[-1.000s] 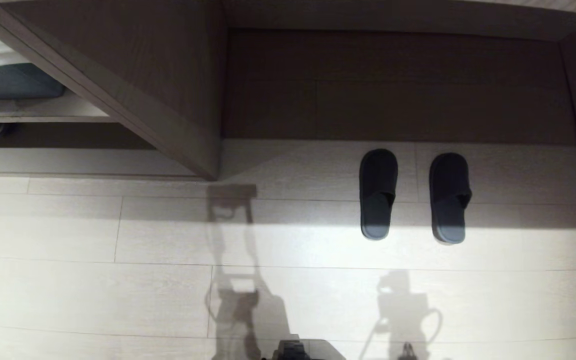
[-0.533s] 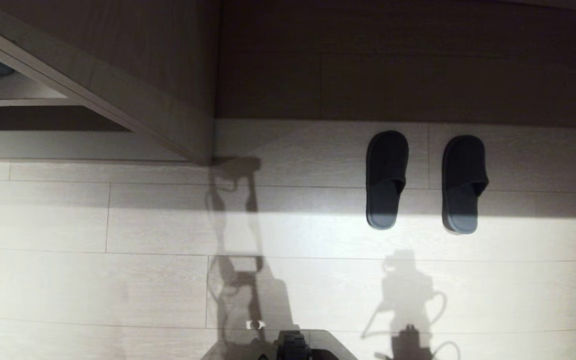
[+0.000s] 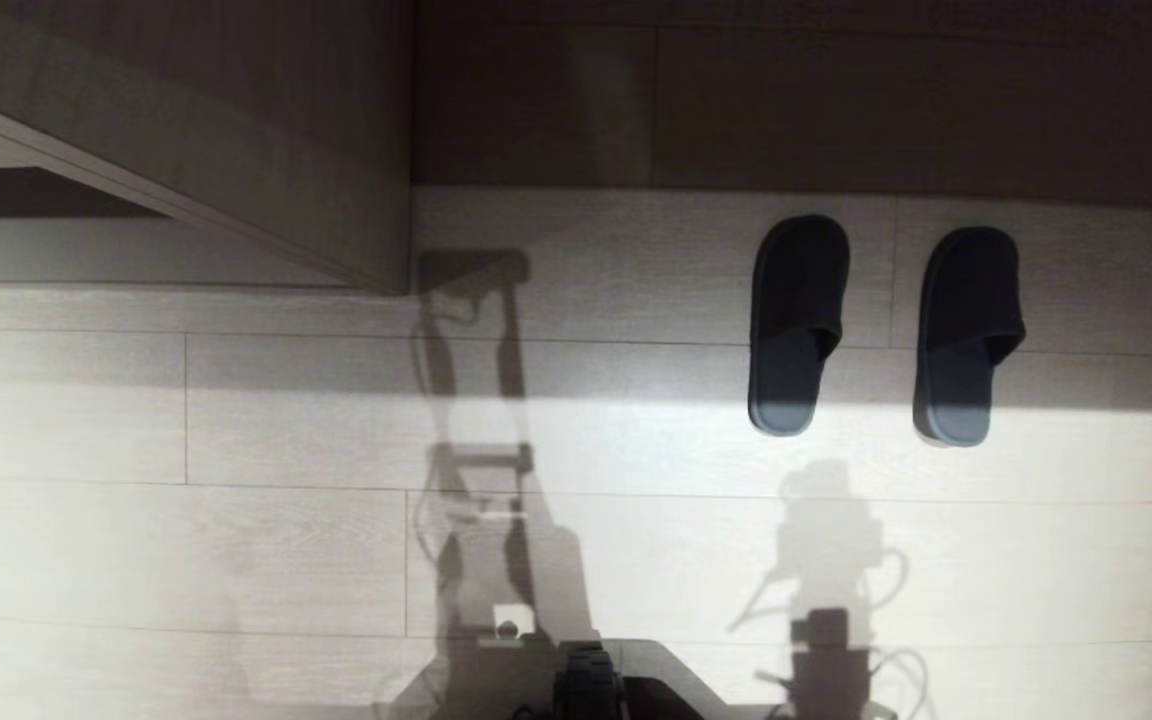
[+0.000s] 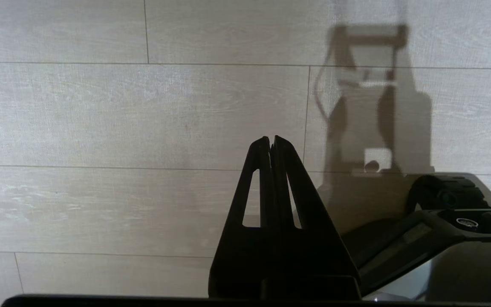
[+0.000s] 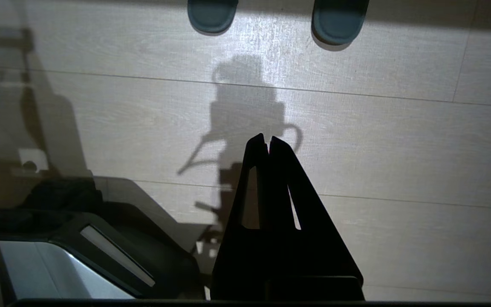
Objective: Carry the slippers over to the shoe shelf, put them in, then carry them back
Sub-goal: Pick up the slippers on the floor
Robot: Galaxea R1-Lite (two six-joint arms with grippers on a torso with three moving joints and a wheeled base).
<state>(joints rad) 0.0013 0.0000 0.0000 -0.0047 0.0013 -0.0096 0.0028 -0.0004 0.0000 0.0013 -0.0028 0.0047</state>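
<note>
Now the slippers [image 3: 886, 330] lie ahead on our right, heels toward us, so our right claw [image 5: 267, 140] is nearer. Both it and the left claw [image 4: 271, 140] are closed and empty.

The floor [image 3: 236, 420] is pale wood-grain plank, lit near and shadowed far. On it lie the slippers [image 3: 881, 330] — a dark pair, side by side but apart, right of centre — toes pointing far, heels in the light.

slippers [image 3: 886, 328]: side by side on floor [image 3: 236, 420] | right of panel [image 3: 236, 150]
</note>
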